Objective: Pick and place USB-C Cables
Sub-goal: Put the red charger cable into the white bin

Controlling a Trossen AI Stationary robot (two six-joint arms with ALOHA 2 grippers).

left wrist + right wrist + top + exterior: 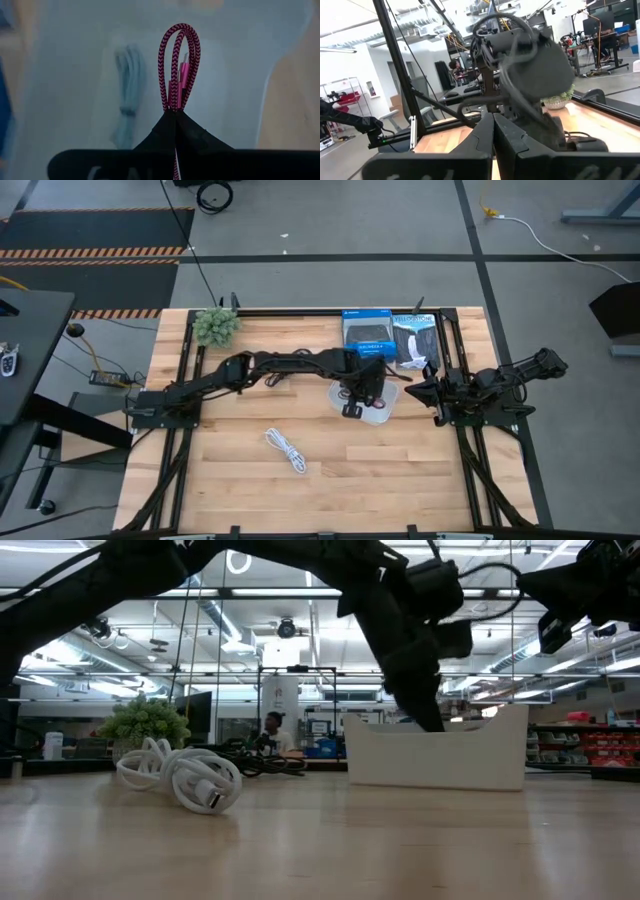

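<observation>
Your left tool (175,114) pinches the dark red cable (179,65) above the white tray (388,416), where the grey-blue cable (127,95) lies. The right tool (412,391), fingers pressed together, waits near the table's right edge. The white cable (286,449) lies on open table (240,480) toward the near edge.

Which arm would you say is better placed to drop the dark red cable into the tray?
The left. Its gripper is shut on the dark red cable directly above the white tray; the right gripper waits beside the tray, holding nothing.
</observation>
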